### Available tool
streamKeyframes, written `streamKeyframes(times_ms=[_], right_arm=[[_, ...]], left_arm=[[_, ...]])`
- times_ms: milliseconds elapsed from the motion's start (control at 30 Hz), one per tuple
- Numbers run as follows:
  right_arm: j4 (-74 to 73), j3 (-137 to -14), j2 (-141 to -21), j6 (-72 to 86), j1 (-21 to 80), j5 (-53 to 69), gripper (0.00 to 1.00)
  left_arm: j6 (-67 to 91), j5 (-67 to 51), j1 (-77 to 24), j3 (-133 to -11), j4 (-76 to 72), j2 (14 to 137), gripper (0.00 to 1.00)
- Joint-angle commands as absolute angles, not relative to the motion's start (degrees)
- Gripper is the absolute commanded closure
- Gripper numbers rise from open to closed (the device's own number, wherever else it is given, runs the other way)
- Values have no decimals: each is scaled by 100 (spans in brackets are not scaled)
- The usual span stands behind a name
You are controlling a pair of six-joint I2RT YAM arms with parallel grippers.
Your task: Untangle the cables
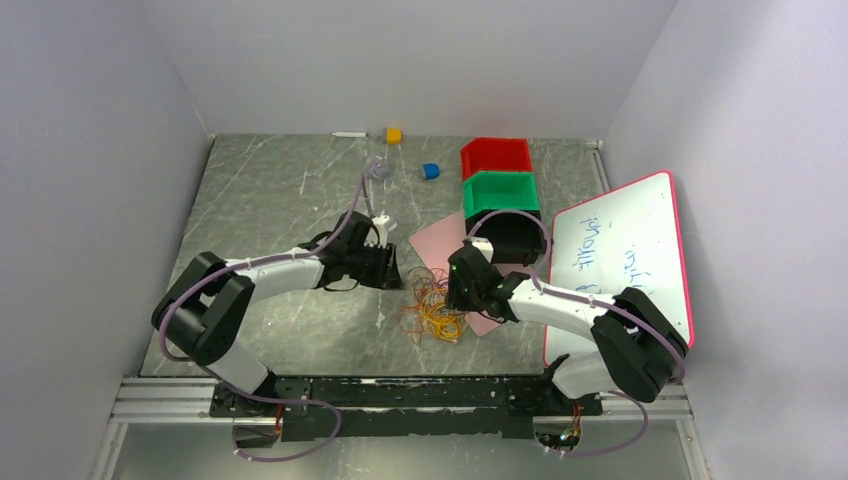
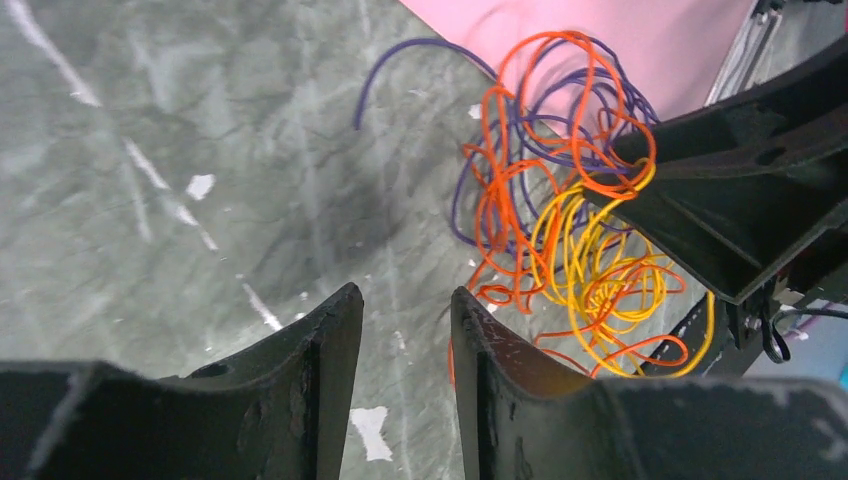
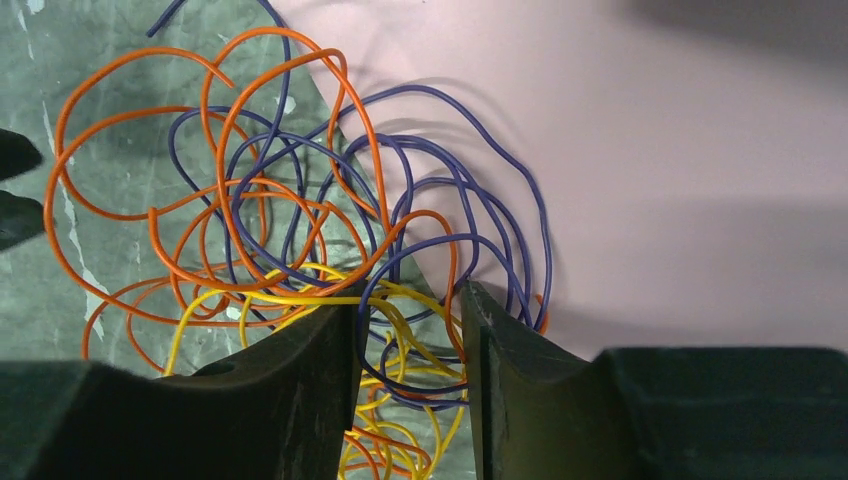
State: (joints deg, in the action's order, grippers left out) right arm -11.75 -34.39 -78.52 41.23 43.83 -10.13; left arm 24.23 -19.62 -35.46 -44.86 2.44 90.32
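Nearest the lens are the black fingers of my right gripper (image 3: pixel 410 300), standing about half apart among the cables (image 1: pixel 435 305). Yellow and purple strands run through the gap, but the jaws are too wide to pinch wire this thin, so I hold nothing yet. I place it there to take the right side of the tangle. My left gripper (image 2: pixel 405 300) is likewise half open, with only bare table (image 2: pixel 150 200) between its jaws and the tangle just to its right. An orange loop shows beside one finger, untouched as far as I can tell. The tangle lies between the two grippers, towards the table's near edge, partly over a corner of the pink sheet (image 3: pixel 650 150). I come at it from both sides so the loops can be drawn apart.
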Motion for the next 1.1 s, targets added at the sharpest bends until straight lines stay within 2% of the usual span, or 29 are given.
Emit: streamKeyframes(times_ms=[0,400,633,767,933,1067], right_arm=[[-1026,-3240,-7962,4310,4360,-1058,58],[-1080,-3278,-7934,4222,4360,-1055,59],[-1033,-3304,-7988,4180,4365,-987,59],[-1026,-3296,-7989,4178,4359,-980,59],[-1028,-3311,-8010,4141,4360,-960,59],[-1037,-3331,-8020,4114,4361,-950,59]], left_arm=[[2456,-2321,-3735,-4588,-331,9134,57],[2380,-2548,-3905,-3964,-304,8569,56],[2595,-2431,-4254,-3615,-326,8168,46],[2633,-2155,-4365,-3521,-387,8120,36],[2576,-2005,-4467,-3524,-383,8238,35],[2541,-1900,-4554,-3442,-393,8336,38]])
